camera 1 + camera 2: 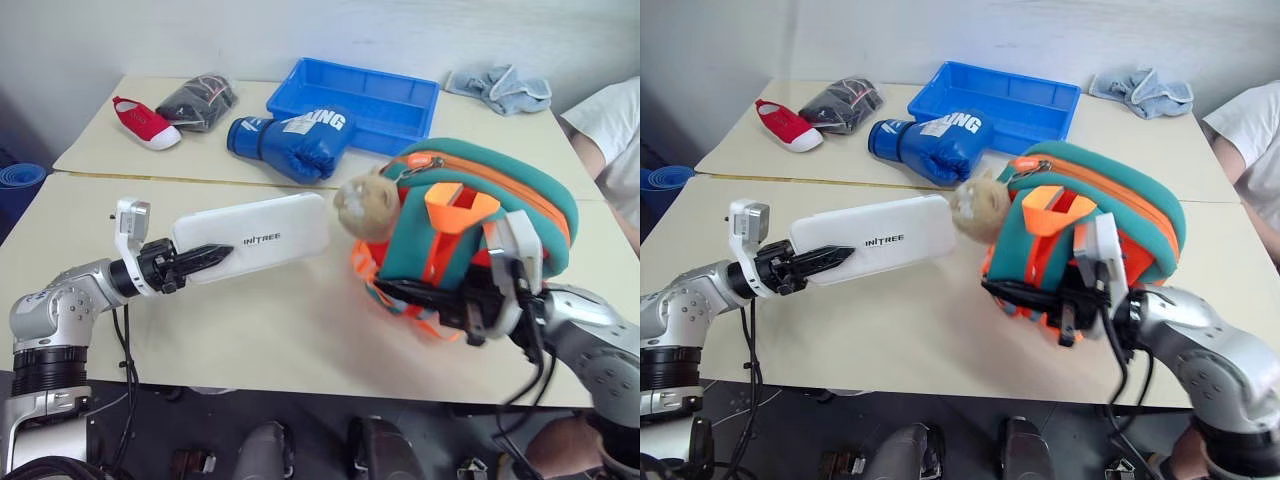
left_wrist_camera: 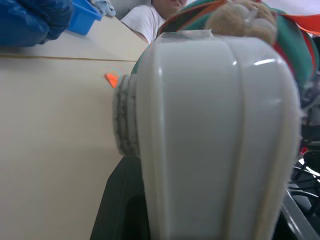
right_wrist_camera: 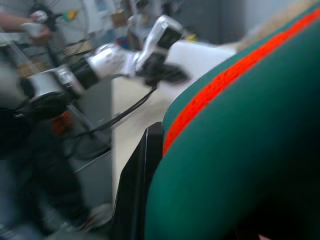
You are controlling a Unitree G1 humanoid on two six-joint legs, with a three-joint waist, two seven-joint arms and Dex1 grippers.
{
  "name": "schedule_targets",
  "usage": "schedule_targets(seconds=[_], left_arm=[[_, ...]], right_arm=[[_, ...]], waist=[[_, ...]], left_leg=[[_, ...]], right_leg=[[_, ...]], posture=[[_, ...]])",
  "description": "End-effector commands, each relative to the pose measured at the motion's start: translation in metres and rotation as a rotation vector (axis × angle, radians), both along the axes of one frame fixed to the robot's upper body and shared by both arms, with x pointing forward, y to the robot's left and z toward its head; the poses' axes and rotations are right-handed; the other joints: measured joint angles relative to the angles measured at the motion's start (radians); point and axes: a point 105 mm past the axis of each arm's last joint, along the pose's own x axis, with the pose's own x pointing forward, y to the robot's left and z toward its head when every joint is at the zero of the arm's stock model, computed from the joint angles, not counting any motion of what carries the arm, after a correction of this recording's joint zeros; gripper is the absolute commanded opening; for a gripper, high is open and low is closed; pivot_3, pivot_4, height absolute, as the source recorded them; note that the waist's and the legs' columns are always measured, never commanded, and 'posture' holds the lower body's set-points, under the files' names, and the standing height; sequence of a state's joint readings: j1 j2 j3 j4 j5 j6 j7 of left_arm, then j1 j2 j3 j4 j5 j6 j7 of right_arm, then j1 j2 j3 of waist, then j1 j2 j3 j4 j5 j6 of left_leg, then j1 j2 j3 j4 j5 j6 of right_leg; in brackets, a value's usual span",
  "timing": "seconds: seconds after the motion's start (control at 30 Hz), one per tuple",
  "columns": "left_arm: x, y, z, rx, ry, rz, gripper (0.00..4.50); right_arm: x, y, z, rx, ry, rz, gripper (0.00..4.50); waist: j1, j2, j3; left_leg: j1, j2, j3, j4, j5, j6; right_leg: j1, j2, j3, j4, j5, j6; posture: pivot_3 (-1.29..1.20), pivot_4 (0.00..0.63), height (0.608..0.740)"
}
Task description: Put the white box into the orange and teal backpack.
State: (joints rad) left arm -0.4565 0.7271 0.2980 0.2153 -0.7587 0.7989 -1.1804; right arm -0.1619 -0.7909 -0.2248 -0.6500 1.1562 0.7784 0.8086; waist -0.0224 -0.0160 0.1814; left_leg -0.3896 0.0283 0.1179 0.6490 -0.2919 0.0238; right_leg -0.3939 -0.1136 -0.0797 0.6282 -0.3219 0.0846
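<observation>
The white box [image 1: 260, 238] is held level just above the table, and my left gripper [image 1: 205, 258] is shut on its left end, black fingers clamped over the case. Its right end nearly touches the tan plush cat head [image 1: 365, 205] on the orange and teal backpack [image 1: 470, 230]. The backpack stands tilted at the right with its orange zip edge on top. My right gripper [image 1: 432, 302] is shut on the backpack's lower front among the orange straps. In the left wrist view the white box [image 2: 215, 140] looms close. The right wrist view looks along the backpack [image 3: 240, 165].
On the far table lie a blue tray [image 1: 340, 95], a blue boxing glove [image 1: 295, 140], a red shoe [image 1: 145, 122], a dark bagged item [image 1: 198, 100] and a light blue cloth [image 1: 500, 88]. A person in white [image 1: 610, 130] sits at the right edge.
</observation>
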Motion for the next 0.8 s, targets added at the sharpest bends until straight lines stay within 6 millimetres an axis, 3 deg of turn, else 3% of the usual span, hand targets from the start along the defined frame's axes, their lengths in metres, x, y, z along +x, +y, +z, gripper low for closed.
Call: schedule_targets(seconds=[0.03,0.17,0.3,0.6,0.8], left_arm=[[-0.008,0.009,0.025,-0.050,-0.076,0.001,1.27],[-0.018,0.009,0.040,-0.092,-0.111,-0.019,1.27],[-0.024,-0.015,0.051,-0.065,-0.177,-0.110,1.27],[-0.002,-0.073,0.062,-0.021,-0.346,-0.232,1.27],[0.003,-0.089,0.070,0.022,-0.431,-0.289,1.27]], right_arm=[[-0.010,-0.017,0.003,-0.039,0.024,-0.029,0.02],[0.003,-0.047,0.004,-0.077,0.025,-0.158,0.02],[0.008,-0.063,0.006,-0.090,0.029,-0.203,0.02],[0.005,-0.061,-0.003,-0.115,0.069,-0.159,0.02],[0.001,-0.059,-0.008,-0.116,0.095,-0.147,0.02]], waist=[[0.000,-0.001,0.001],[-0.001,-0.005,0.002],[0.000,-0.005,0.003],[0.032,-0.006,0.003],[0.037,-0.007,0.003]], left_leg=[[0.000,0.000,0.000,0.000,-0.001,0.001],[0.000,-0.001,0.000,0.000,-0.001,0.002],[0.000,0.000,0.000,0.001,-0.001,0.001],[-0.001,-0.002,0.001,0.003,-0.001,0.001],[-0.001,-0.002,0.002,0.003,-0.001,0.002]], right_leg=[[0.000,0.000,0.000,0.000,0.000,0.000],[0.001,0.000,0.000,-0.001,0.000,0.000],[0.001,0.000,0.000,0.000,0.000,0.001],[0.001,0.000,-0.001,0.000,0.001,0.002],[0.001,0.001,-0.001,-0.001,0.002,0.003]], posture=[[0.00,0.150,0.740],[0.00,0.150,0.740],[0.00,0.150,0.740],[0.00,0.150,0.740],[0.00,0.150,0.740]])
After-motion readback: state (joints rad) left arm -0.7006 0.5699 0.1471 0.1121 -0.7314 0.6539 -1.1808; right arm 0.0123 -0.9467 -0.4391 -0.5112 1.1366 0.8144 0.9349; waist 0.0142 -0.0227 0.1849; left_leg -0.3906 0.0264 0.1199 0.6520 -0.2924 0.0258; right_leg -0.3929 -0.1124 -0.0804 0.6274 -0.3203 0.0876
